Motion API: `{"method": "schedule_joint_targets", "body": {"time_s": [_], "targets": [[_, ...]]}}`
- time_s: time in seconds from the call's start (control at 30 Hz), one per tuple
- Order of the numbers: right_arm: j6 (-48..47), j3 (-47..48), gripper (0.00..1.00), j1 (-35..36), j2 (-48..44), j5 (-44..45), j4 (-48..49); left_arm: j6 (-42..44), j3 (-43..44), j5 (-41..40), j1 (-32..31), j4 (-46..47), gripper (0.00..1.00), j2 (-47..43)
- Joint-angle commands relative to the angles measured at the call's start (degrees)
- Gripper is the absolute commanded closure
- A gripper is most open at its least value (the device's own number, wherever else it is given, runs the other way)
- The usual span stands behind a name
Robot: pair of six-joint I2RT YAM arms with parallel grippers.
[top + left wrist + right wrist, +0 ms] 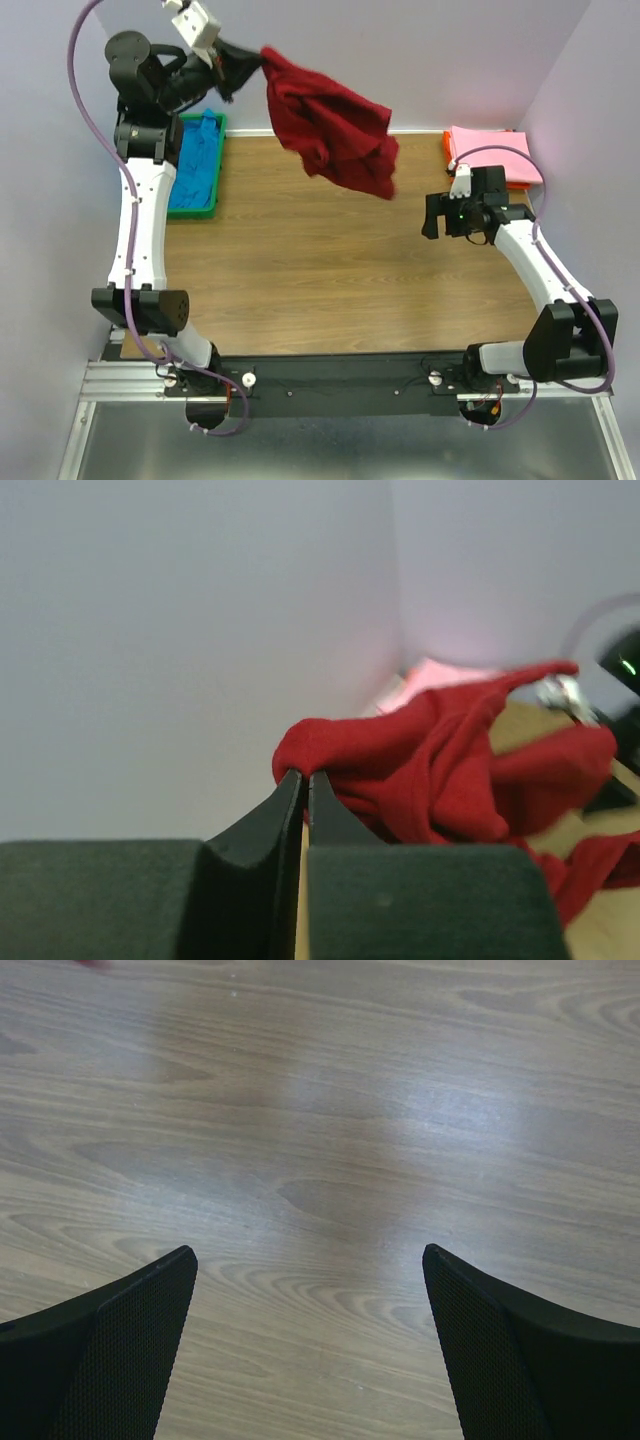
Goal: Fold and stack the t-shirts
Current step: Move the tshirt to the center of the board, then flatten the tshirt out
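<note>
The dark red cloth t-shirt [335, 135] looks soft and matt, its surface full of loose wrinkles. The bright blue cloth tee [195, 165] is just as dull and crumpled against the smooth green plastic bin [221, 150]. The light pink cloth tee [495, 155] looks flat and matt. The brown wood-grain table [330, 280] is smooth with a faint sheen. The black fingers [110, 1360] of the right gripper [308, 1250] show a fine mesh texture, matt

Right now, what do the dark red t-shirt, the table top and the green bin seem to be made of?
The dark red t-shirt looks like soft matte cloth, perhaps cotton: it hangs in loose, rumpled folds. The table top looks like wood or wood-look laminate, smooth, slightly glossy: grain lines and a pale reflection show. The green bin seems plastic; only its rim shows.
</note>
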Motion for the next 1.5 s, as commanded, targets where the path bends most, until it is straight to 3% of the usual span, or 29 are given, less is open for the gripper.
{"method": "schedule_joint_targets", "body": {"time_s": [0.0, 0.03, 0.07, 0.1, 0.13, 0.2, 0.3, 0.47, 0.57, 0.7, 0.93, 1.13, 1.47], "targets": [[-2.22, 1.84, 0.0, -0.91, -2.61, 0.83, -1.64, 3.0, -20.56, 14.31, 8.25, 1.61, 0.73, -7.72], [-2.83, 1.84, 0.0, -1.0, -2.96, 0.39, -1.9, 4.23, -25.79, 14.06, 11.24, 1.42, 0.51, -8.97], [-3.97, 1.75, 0.0, -1.08, -3.49, -0.31, -2.16, 11.56, -30.2, 14.15, 15.62, 1.16, 0.17, -9.68], [-4.85, 1.75, 0.0, -1.09, -3.41, -1.1, -2.43, 19.11, -32.33, 13.54, 17.57, -3.8, 0.11, -9.42], [-5.64, 2.01, 0.0, -1.17, -3.32, -1.89, -3.3, 25.02, -33.39, 8.57, 18.64, -16.38, 0.11, -7.42], [-8.36, 2.45, 0.0, -1.26, -1.84, -4.17, -4.71, 39.58, -36.2, 8.52, 21.88, -28.47, 0.11, -4.26], [-11.18, 2.81, 0.0, -1.26, 0.98, -6.2, -7.35, 49.31, -40.33, 6.25, 22.16, -35.03, 0.11, -3.09], [-12.59, 3.95, 0.0, -0.91, 7.66, -7.52, -7.97, 58.29, -50.79, -3.15, 16.02, -34.09, 0.11, -6.51], [-12.16, 6.23, 0.01, 0.22, 11.88, -8.22, -7.53, 57.43, -57.82, -9.13, 9.54, -29.62, 0.13, -10.29], [-10.93, 11.49, 0.09, 3.3, 18.03, -8.57, -7.18, 57.59, -65.73, -15.72, 0.92, -25.74, 0.2, -12.67], [-7.85, 18.09, 0.19, 6.38, 28.31, -9.71, -6.03, 55.75, -71.63, -20.74, -10.43, -20.47, 0.2, -14.08], [-5.74, 21.52, 0.25, 6.56, 33.41, -13.05, -5.86, 51.98, -69.89, -23.21, -18.95, -15.81, 0.14, -11.8], [-3.02, 24.08, 0.46, 6.74, 36.85, -18.94, -5.94, 48.19, -62.15, -27.86, -30.13, -9.92, 0.11, -2.05]]}}
